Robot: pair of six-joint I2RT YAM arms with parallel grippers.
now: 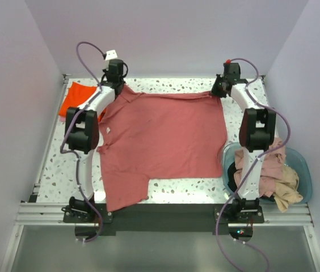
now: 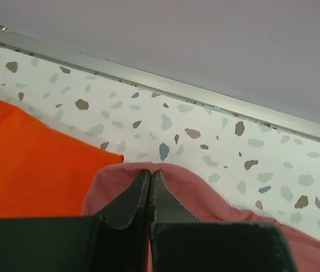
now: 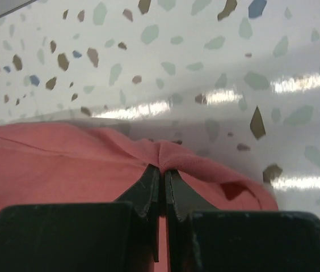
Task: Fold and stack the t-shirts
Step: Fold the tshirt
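Observation:
A dusty salmon-pink t-shirt lies spread over the middle of the table. My left gripper is shut on its far left edge; the left wrist view shows its closed fingertips pinching the pink cloth. My right gripper is shut on its far right corner; the right wrist view shows the fingertips clamped on a bunched fold of the cloth. A bright orange t-shirt lies folded at the far left, also in the left wrist view. Further pink and beige shirts are piled in the basin.
A teal basin stands at the near right, beside my right arm. The back wall and a metal rail run close behind both grippers. The pink shirt's near corner hangs at the table's front edge.

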